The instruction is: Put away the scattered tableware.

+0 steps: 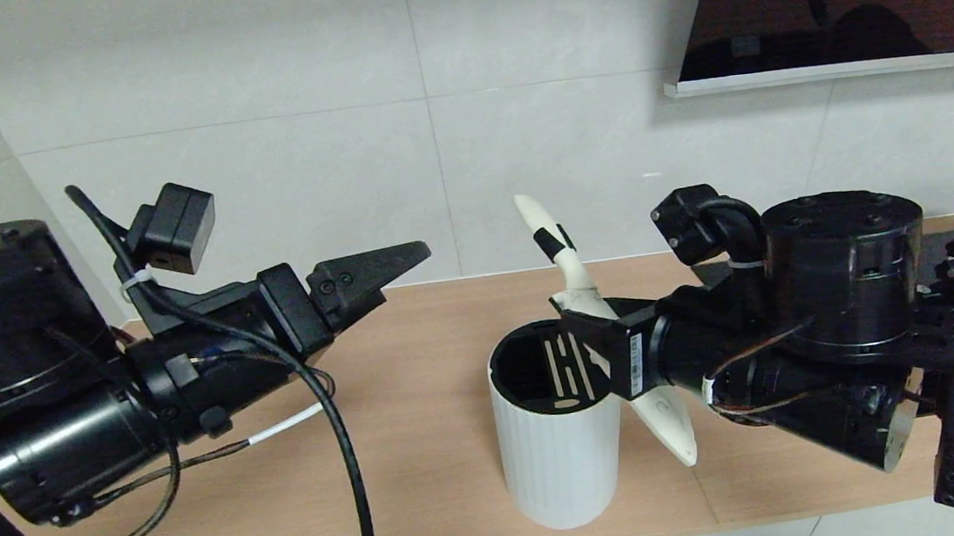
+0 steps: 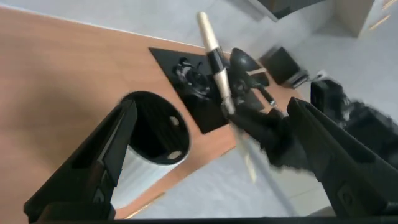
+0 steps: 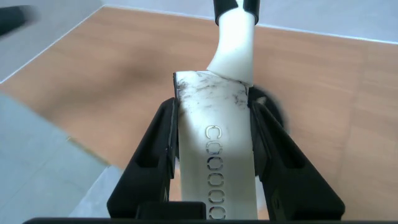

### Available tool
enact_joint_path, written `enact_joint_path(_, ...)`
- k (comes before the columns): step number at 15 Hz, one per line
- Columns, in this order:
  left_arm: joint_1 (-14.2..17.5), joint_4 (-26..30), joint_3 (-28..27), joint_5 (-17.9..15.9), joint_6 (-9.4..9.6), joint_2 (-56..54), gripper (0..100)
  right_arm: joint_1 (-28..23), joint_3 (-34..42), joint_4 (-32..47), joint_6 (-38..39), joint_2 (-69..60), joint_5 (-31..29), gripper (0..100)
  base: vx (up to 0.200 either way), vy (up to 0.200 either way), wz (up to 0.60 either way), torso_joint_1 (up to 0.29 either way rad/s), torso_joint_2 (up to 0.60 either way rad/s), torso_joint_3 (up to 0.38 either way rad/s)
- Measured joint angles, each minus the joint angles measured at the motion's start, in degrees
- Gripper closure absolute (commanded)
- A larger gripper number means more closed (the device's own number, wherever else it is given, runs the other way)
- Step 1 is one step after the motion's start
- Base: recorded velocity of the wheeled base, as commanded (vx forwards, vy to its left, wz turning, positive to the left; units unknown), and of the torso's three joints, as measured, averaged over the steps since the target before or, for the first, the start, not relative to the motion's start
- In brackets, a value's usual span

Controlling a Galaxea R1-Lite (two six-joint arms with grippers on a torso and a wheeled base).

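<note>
Head view: the right hand (image 1: 603,352) is gripping a knife (image 1: 569,272), tilted, just beside the holder (image 1: 557,444) on the tabletop (image 1: 415,353).
Left wrist view: the left hand (image 2: 211,180) is hovering open.
Right wrist view: the jaws are pinching the blade's edges. It is looking light, stiff and probably slippery.
</note>
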Motion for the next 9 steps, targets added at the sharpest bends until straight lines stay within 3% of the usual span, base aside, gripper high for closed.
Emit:
enact_joint_path(2, -2.71, -5.34, -0.02, 1.01, -3.83, 1.72, 0, 2.1, 0.29, 0.0, 0.94, -0.01, -0.01, 100, 0.0, 0.0, 0.0, 0.0, 0.0, 0.0)
enact_joint_path(3, -3.8, -7.03, 0.12, 1.78, -4.44, 2.76, 0, 3.11, 0.55, 0.0, 1.23, -0.01, 0.0, 100, 0.0, 0.0, 0.0, 0.0, 0.0, 0.0)
enact_joint_path(9, -8.68, -16.57, 1.05, 6.46, -5.03, 10.68, 0, 5.51, 1.23, -0.1, 2.08, 0.18, 0.0, 100, 0.0, 0.0, 0.0, 0.0, 0.0, 0.0)
